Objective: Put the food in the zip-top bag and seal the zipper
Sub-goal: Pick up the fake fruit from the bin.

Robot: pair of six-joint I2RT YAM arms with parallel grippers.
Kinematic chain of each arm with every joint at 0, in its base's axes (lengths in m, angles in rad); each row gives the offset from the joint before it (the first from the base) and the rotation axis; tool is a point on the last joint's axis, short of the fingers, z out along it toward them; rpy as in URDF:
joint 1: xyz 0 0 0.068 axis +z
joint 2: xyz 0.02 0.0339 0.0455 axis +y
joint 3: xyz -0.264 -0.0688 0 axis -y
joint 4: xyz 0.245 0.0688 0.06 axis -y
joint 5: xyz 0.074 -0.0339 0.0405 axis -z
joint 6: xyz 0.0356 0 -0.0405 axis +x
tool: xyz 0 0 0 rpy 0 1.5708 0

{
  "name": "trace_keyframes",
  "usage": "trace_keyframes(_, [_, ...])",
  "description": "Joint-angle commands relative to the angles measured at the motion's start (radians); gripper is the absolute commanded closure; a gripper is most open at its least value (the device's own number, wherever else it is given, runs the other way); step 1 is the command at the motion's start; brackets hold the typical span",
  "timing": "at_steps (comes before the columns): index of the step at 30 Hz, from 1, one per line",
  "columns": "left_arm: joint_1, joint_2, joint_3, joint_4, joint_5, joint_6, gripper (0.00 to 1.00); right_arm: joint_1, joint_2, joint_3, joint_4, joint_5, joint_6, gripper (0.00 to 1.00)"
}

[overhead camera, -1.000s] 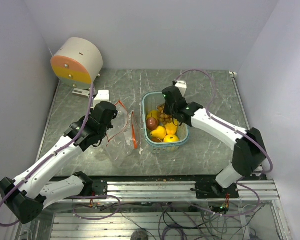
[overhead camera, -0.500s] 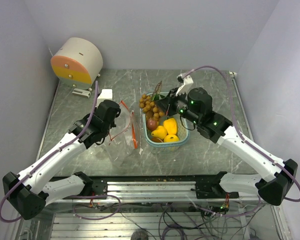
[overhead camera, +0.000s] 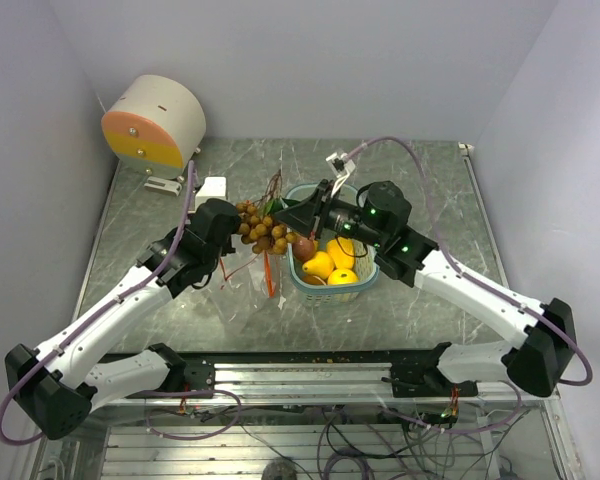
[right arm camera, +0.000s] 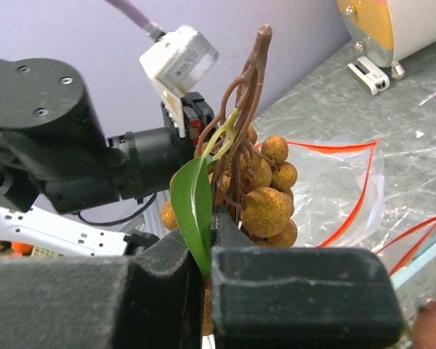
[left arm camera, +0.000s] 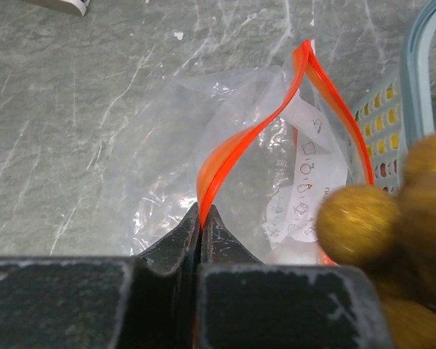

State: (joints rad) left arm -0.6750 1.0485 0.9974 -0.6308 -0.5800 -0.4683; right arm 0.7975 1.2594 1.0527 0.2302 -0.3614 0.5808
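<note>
My right gripper (overhead camera: 292,222) is shut on the stem of a brown grape bunch (overhead camera: 262,228) and holds it in the air between the light-blue basket (overhead camera: 325,288) and the clear zip-top bag (overhead camera: 242,283). The bunch, with one green leaf, stands in the middle of the right wrist view (right arm camera: 265,196). My left gripper (overhead camera: 223,262) is shut on the bag's orange zipper strip (left arm camera: 236,149) and holds one lip up, so the mouth gapes. Grapes (left arm camera: 352,218) hang at the right of the left wrist view. Yellow fruits (overhead camera: 330,265) and a dark red fruit (overhead camera: 305,246) lie in the basket.
A round white and orange device (overhead camera: 152,122) stands at the back left, with a small white block (overhead camera: 210,187) by it. Walls close in the table at the back and both sides. The metal rail (overhead camera: 310,375) with the arm bases runs along the near edge.
My right gripper has lifted the grape bunch out of the basket and carried it left to beside the bag's mouth. My left gripper has kept its hold on the zipper strip.
</note>
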Motion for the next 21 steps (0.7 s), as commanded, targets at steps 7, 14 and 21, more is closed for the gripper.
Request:
trace_keyframes(7, [0.003, -0.108, -0.003, 0.065, 0.025, -0.019, 0.93, 0.026, 0.142, -0.002, 0.117, 0.133, 0.145, 1.0])
trace_keyframes(14, [0.003, -0.128, 0.003, 0.074, 0.032, -0.012, 0.93, 0.028, 0.161, 0.012, -0.003, 0.311, 0.143, 1.0])
trace_keyframes(21, [0.002, -0.101, -0.037, 0.152, 0.107, -0.029, 0.93, 0.029, 0.273, 0.145, -0.054, 0.299, 0.226, 1.0])
